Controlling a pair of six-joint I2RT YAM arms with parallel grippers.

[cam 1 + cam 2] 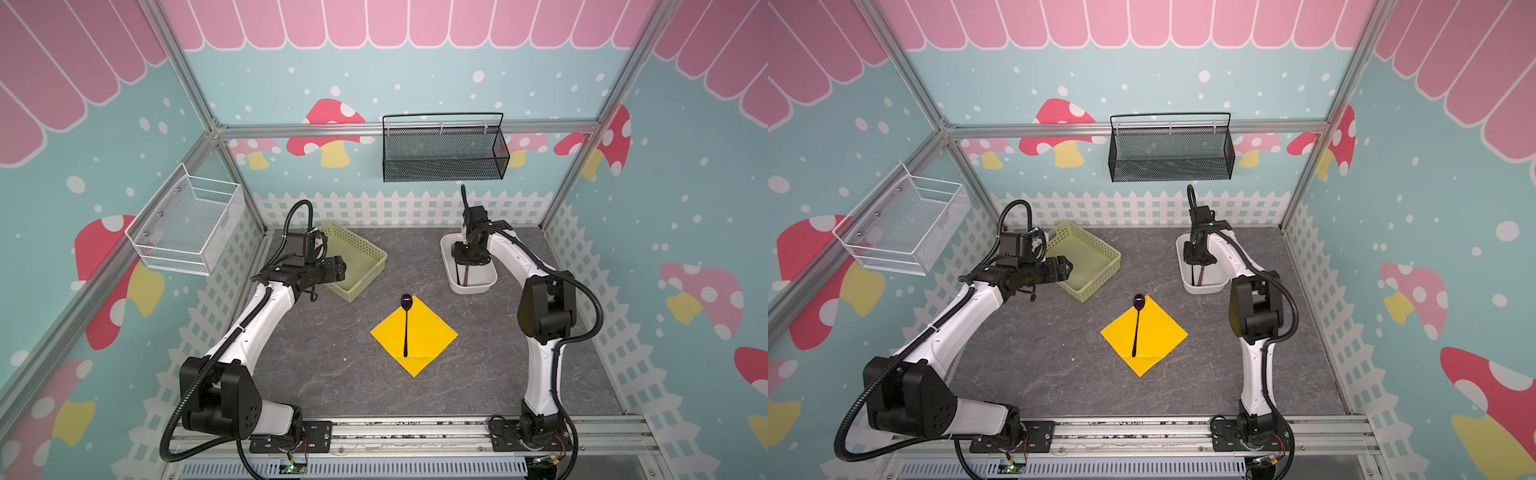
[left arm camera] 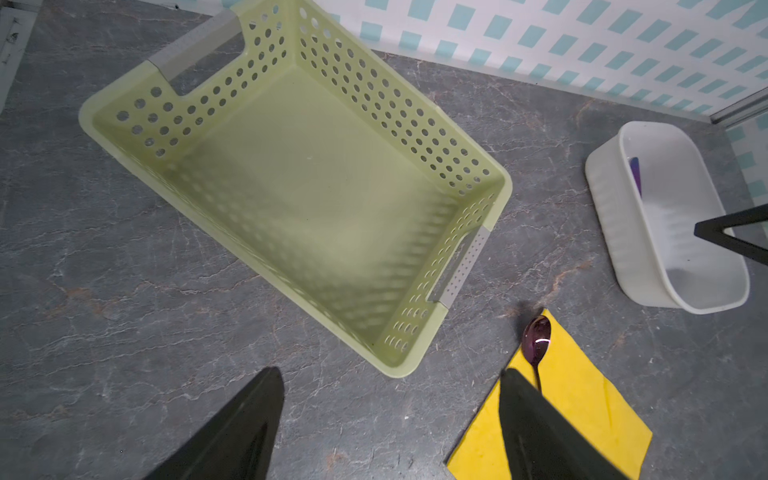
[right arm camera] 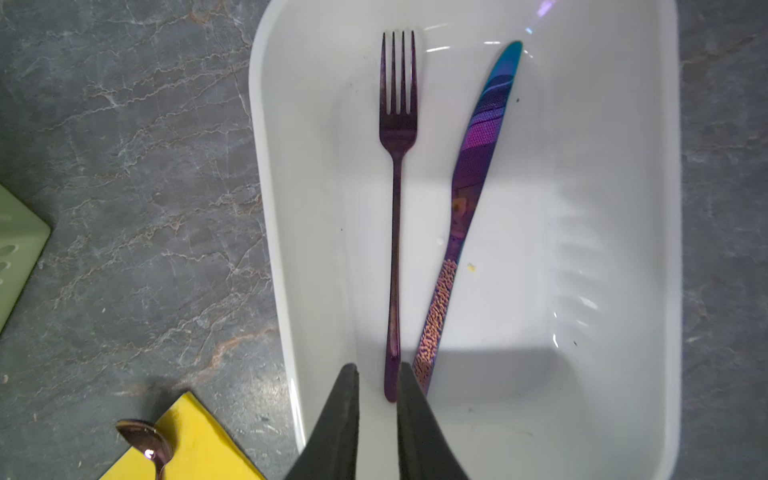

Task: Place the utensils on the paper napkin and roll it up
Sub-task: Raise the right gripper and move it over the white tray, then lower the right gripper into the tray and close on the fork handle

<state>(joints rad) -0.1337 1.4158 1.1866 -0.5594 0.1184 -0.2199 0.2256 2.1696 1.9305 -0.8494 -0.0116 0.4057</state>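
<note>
Right gripper (image 3: 377,369) reaches into the white tub (image 3: 623,249), at one o'clock from the napkin (image 1: 428,336). Its fingers (image 3: 345,415) stand narrow, hovering above the end of the fork (image 3: 398,129) handle, a gap showing on one side. The knife (image 3: 469,178) lies just beside the fork. The spoon (image 1: 406,301) lies on the napkin, bowl toward twelve o'clock. Left gripper (image 2: 390,371) hangs wide and empty.

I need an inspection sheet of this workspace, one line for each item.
Surface: grey marbled tabletop, clean.
Job's things: purple spoon lies on the yellow paper napkin, bowl partly off its edge; dark purple fork and iridescent purple knife lie in the white plastic tub.
Clutter: pale green perforated basket, empty.
Grippers: left gripper open, holding nothing; right gripper in the tub, jaws narrowly apart above the fork's handle end.
Cables: black corrugated hoses along both arms.
Surroundings: black mesh basket and white wire basket on the walls.
</note>
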